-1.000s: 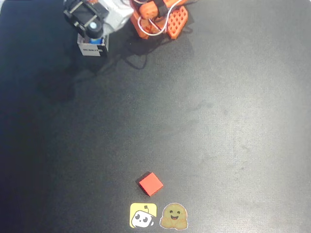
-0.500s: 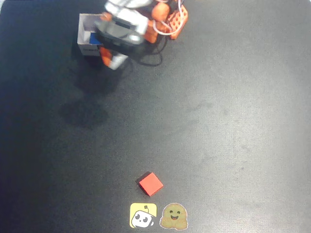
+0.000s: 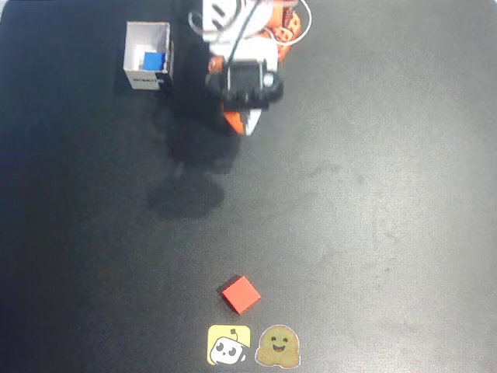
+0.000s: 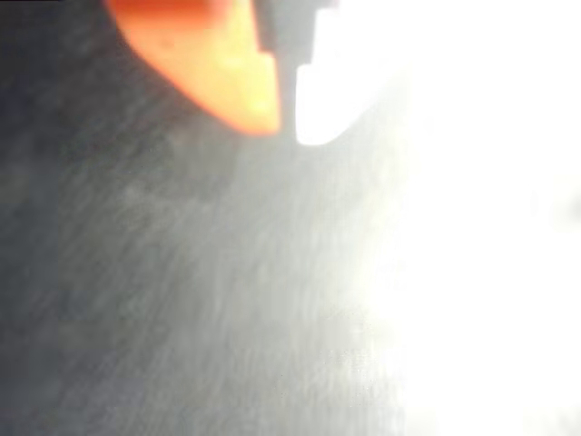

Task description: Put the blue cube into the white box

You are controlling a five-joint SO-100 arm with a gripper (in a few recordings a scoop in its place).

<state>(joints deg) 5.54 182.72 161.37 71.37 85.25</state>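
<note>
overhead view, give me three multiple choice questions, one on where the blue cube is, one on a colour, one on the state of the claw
1. Where is the blue cube?
A. inside the white box
B. beside the red cube
C. held in the claw

2. What colour is the cube lying near the two stickers?
A. green
B. red
C. white

3. What does the claw hold?
A. the blue cube
B. the red cube
C. nothing

Answers:
1. A, the blue cube shows between the box walls in the overhead view.
2. B, a red cube lies just above the stickers at the lower edge.
3. C, the claw's orange and white tips sit close together over bare black table, right of the box, with no object between them.
</note>
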